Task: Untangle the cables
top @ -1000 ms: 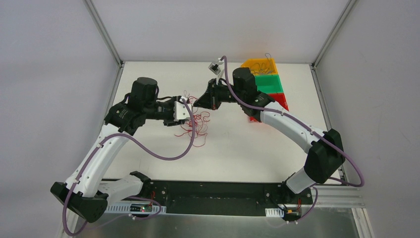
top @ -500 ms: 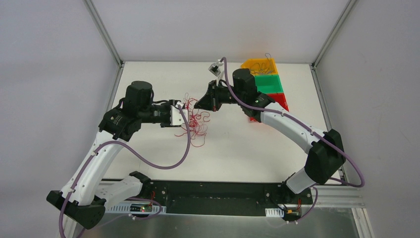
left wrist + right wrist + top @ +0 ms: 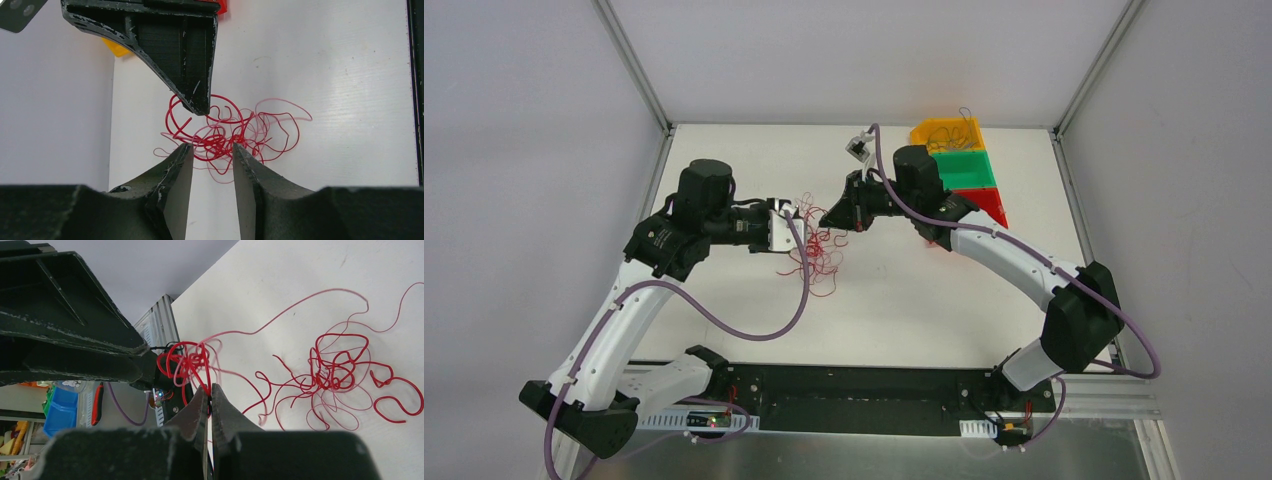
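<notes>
Most of the job looks undone: the thin curly red wires [image 3: 817,252] lie knotted mid-table, a few strands lifted toward twelve o'clock. The right gripper [image 3: 209,388] is pinched together on a strand, and the left gripper [image 3: 212,150] stands apart, empty. At two o'clock, the yellow plastic bin [image 3: 922,130] holds a few wires.

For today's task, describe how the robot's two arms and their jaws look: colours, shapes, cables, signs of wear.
The left arm and the right arm both have curved white links between bulky black joints, and both have black bases. A thick purple hose loops loosely along each. The jaws are black tapering wedges, scuffed with pale scratches. The left wrist carries a white block.
</notes>
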Robot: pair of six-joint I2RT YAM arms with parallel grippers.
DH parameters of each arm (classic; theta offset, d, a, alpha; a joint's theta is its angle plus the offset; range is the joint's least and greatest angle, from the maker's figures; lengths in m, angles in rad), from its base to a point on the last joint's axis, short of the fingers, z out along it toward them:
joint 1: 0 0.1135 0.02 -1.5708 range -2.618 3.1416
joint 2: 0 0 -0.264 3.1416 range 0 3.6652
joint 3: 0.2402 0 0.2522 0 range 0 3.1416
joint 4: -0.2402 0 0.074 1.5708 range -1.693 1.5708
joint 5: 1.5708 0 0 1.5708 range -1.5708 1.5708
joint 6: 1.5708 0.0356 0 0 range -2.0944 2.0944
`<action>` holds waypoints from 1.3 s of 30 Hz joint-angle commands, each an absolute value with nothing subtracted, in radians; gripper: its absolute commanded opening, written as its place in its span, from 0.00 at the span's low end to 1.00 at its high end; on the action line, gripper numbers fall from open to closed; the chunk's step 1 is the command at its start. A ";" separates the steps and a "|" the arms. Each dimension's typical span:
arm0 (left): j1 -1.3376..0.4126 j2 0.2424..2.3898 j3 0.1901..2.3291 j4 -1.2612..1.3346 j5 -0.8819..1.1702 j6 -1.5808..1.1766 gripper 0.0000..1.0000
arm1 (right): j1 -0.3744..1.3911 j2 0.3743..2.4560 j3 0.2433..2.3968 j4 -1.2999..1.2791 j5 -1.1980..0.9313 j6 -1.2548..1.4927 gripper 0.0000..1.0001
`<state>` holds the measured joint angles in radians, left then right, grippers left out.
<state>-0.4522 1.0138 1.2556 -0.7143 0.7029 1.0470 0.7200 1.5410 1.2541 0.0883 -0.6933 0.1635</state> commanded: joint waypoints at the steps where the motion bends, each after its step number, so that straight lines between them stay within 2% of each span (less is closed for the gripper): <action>1: -0.460 0.998 1.267 -0.701 0.747 1.092 0.36 | 0.726 1.494 1.253 0.105 -0.700 0.142 0.00; 7: -0.460 0.985 1.242 -0.706 0.741 1.118 0.40 | 0.724 1.488 1.249 0.104 -0.697 0.144 0.00; 20: -0.460 1.060 1.209 -0.727 0.750 1.155 0.32 | 0.729 1.478 1.257 0.130 -0.738 0.193 0.00; 25: -0.460 1.057 1.185 -0.729 0.740 1.171 0.21 | 0.726 1.473 1.253 0.131 -0.739 0.203 0.00; 29: -0.462 1.050 1.189 -0.729 0.728 1.156 0.02 | 0.722 1.481 1.254 0.138 -0.749 0.207 0.00; 32: -0.465 1.045 1.224 -0.727 0.730 1.075 0.00 | 0.711 1.501 1.270 0.141 -0.743 0.196 0.00; 39: -0.465 1.066 1.338 -0.727 0.835 0.663 0.00 | 0.629 1.648 1.331 0.121 -0.685 0.147 0.00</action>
<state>-0.4530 1.0649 1.2449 -0.7322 0.7341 0.9329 0.6823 1.5574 1.2594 0.0925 -0.7151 0.1825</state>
